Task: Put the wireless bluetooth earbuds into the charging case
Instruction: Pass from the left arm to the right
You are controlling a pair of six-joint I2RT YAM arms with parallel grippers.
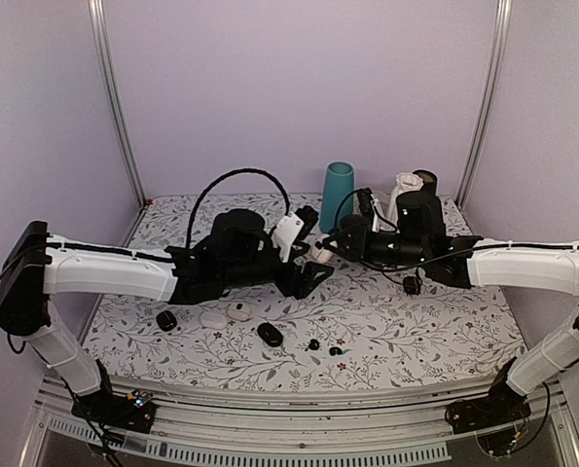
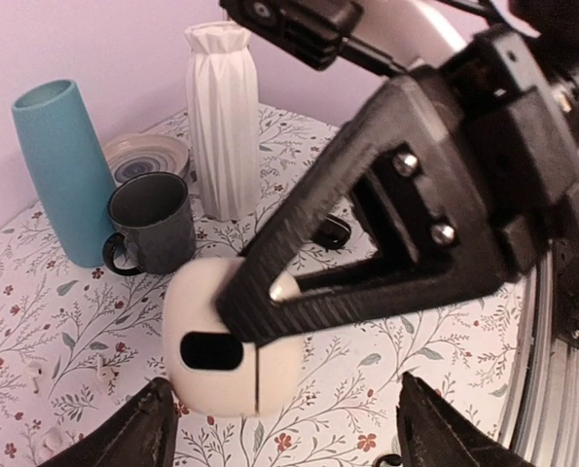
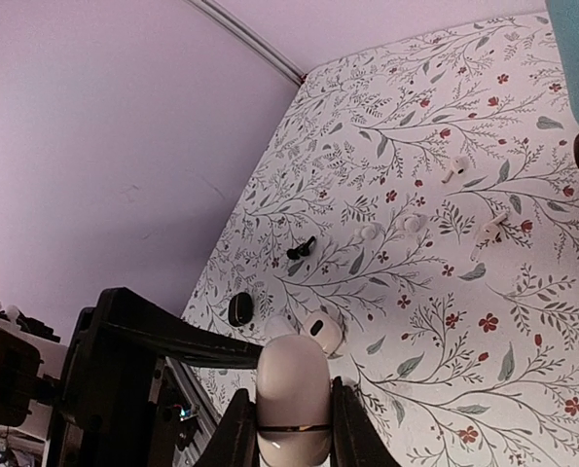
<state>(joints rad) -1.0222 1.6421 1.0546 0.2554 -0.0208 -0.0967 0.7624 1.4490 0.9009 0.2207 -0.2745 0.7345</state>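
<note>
Black earbuds (image 1: 313, 344), two tiny specks at lower middle of the overhead frame and too small to read any detail, lie loose on the floral surface (image 1: 416, 331), well apart from the white charging case (image 3: 292, 375) held up off it at frame centre. Right fingers (image 3: 238, 436) pinch that case from both sides, partly cut off by the bottom edge of the right wrist view. Left fingers (image 2: 153, 433) stand wide apart at the bottom of their own view, gripping nothing, only the tips in frame, and whether the case lid is open can't be told.
</note>
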